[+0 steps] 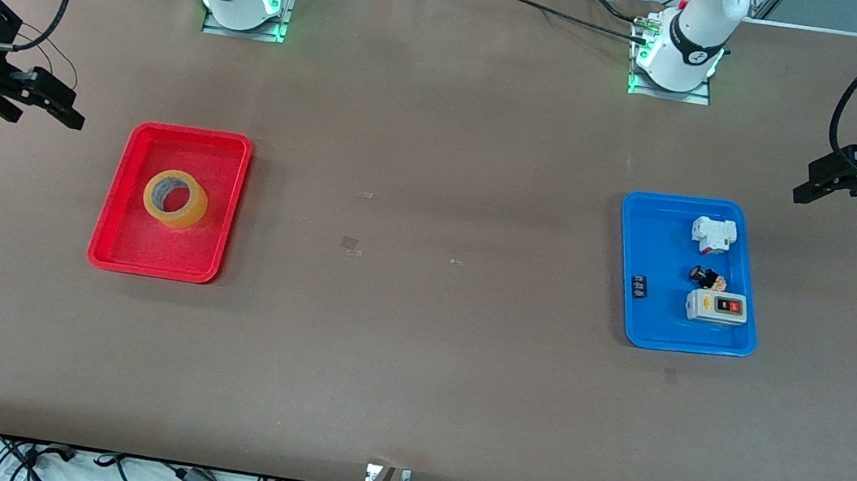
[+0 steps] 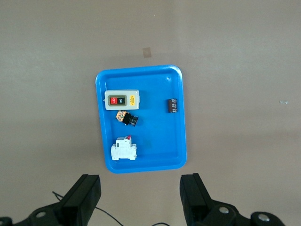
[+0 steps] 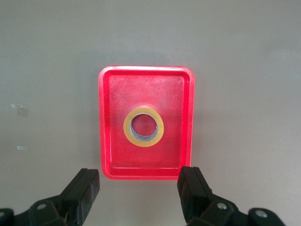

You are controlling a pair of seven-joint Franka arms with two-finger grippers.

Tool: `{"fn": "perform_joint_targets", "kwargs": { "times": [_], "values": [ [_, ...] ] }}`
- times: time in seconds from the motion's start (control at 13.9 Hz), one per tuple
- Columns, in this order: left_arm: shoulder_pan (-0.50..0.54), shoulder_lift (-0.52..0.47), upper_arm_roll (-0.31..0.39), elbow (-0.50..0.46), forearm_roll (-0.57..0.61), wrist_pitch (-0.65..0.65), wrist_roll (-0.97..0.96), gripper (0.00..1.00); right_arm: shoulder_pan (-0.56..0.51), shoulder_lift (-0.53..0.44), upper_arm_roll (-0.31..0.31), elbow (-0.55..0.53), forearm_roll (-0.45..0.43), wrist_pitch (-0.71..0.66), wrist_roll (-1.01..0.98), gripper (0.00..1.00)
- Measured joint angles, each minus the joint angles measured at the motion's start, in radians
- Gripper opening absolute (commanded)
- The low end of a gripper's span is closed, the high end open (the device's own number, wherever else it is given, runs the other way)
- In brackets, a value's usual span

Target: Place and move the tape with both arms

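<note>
One tape (image 1: 175, 198) near right gripper (image 1: 45, 100)

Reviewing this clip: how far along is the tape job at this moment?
Nothing looks done yet. The tape lies flat in the red tray, untouched. Neither arm has anything in hand: the right gripper hangs open over bare table at the right arm's end, and the left gripper hangs open at the left arm's end, near the blue tray of switch parts. Picking, placing and moving the tape all remain.
</note>
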Motion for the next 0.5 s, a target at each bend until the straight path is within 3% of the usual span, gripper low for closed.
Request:
{"fn": "perform_joint_targets", "kwargs": {
  "times": [0.5],
  "values": [
    [0.0, 0.0, -0.002, 0.0, 0.0, -0.003, -0.001, 1.0, 0.0, -0.002, 0.0, 0.012, 0.0, -0.004, -0.001, 1.0]
  ]
}}
